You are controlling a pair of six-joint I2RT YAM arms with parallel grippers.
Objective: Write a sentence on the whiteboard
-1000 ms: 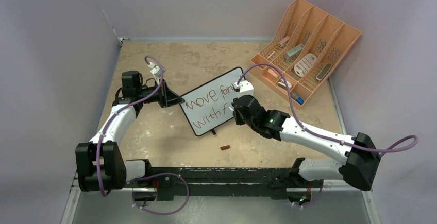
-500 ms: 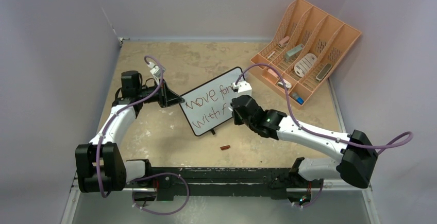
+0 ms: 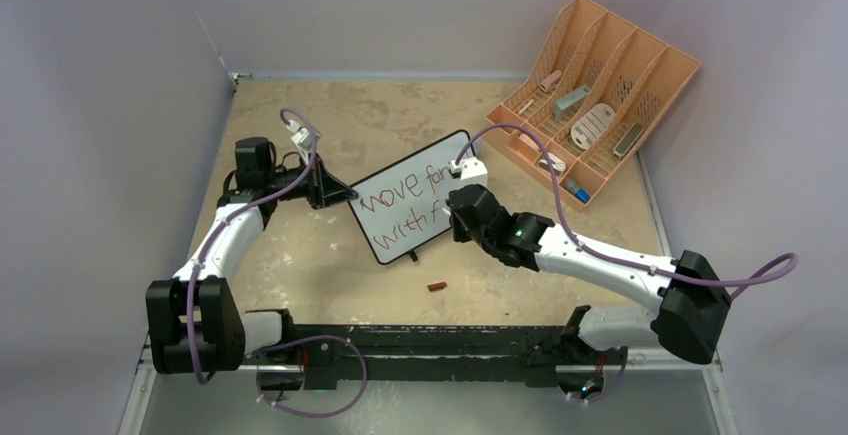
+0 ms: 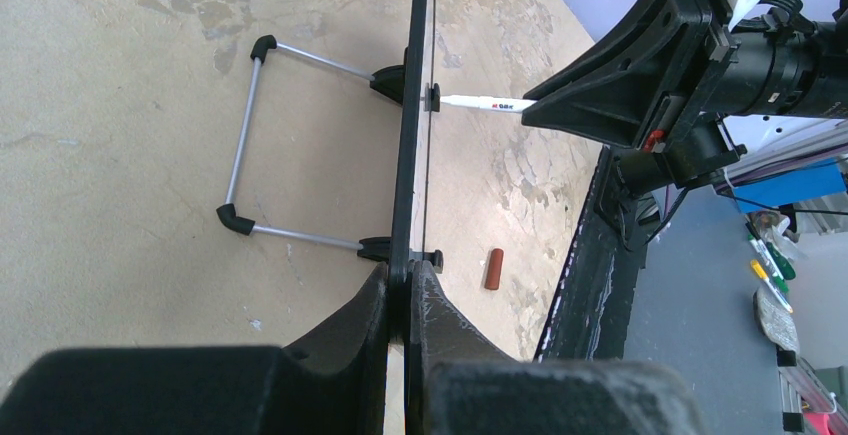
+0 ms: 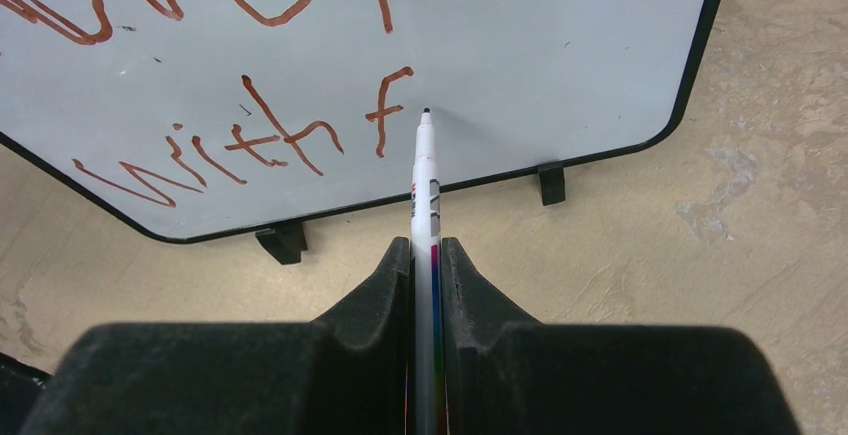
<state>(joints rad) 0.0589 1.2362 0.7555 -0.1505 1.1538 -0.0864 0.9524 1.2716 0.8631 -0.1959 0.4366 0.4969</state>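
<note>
The whiteboard (image 3: 408, 205) stands tilted on the table, black-framed, with red-brown writing "move for" over "with f". My left gripper (image 3: 345, 195) is shut on its left edge (image 4: 410, 205), seen edge-on in the left wrist view with the wire stand (image 4: 240, 155) behind. My right gripper (image 5: 426, 250) is shut on a thin white marker (image 5: 424, 185). The marker tip rests at the board (image 5: 540, 65) just right of the "f". In the left wrist view the marker (image 4: 490, 105) meets the board's face.
A peach slotted organizer (image 3: 595, 95) with small items stands at the back right. A red-brown marker cap (image 3: 437, 286) lies on the table in front of the board, also the cap (image 4: 493, 268) near the front rail. Walls close in left and right.
The right arm has shifted slightly left along the lower line; the board, the writing and the left arm look unchanged.
</note>
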